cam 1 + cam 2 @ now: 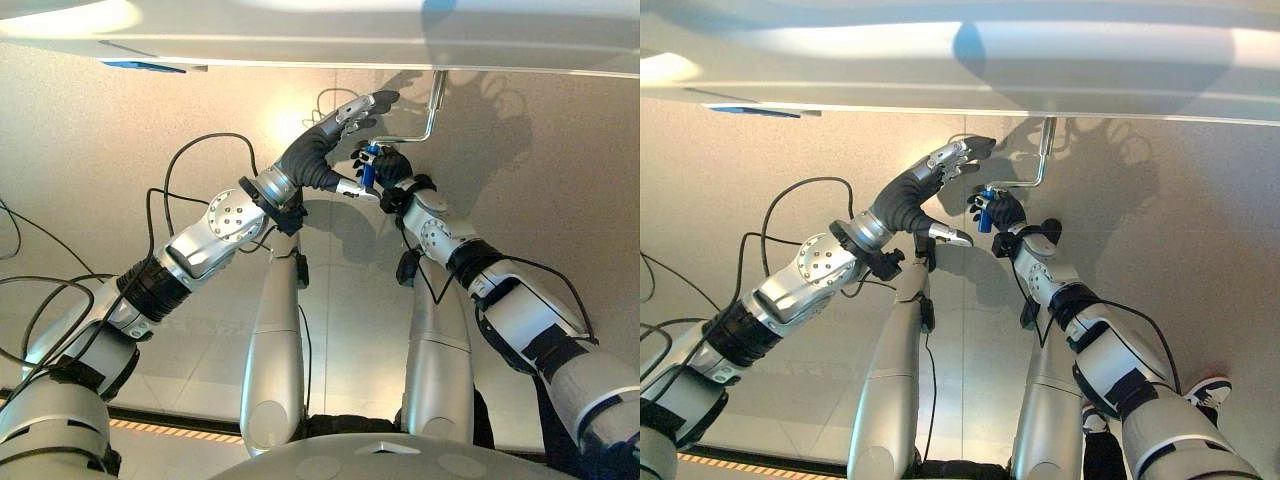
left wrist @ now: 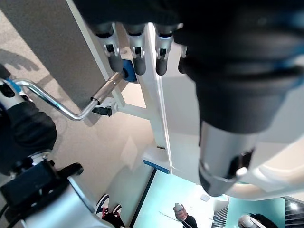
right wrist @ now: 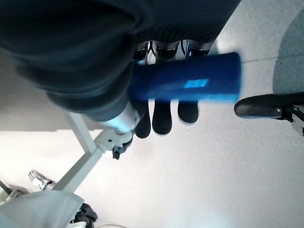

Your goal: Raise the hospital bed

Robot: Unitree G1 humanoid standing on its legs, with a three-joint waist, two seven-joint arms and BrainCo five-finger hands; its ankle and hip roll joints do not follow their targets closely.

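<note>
The pale edge of the hospital bed (image 1: 400,40) runs across the top of the eye views. A bent metal crank (image 1: 432,110) hangs from it and ends in a blue handle (image 1: 369,165). My right hand (image 1: 392,168) is closing on that blue handle (image 3: 190,83), its dark-tipped fingers (image 3: 161,118) not yet curled round it. My left hand (image 1: 330,140) is just left of the handle, open, its fingers (image 2: 137,59) stretched toward the bed frame where the crank (image 2: 57,102) goes in, and holds nothing.
A blue label (image 1: 150,66) sits on the bed's edge at the left. A person's shoes (image 1: 1210,390) stand on the tiled floor at the right. A striped tape line (image 1: 170,428) crosses the floor near me.
</note>
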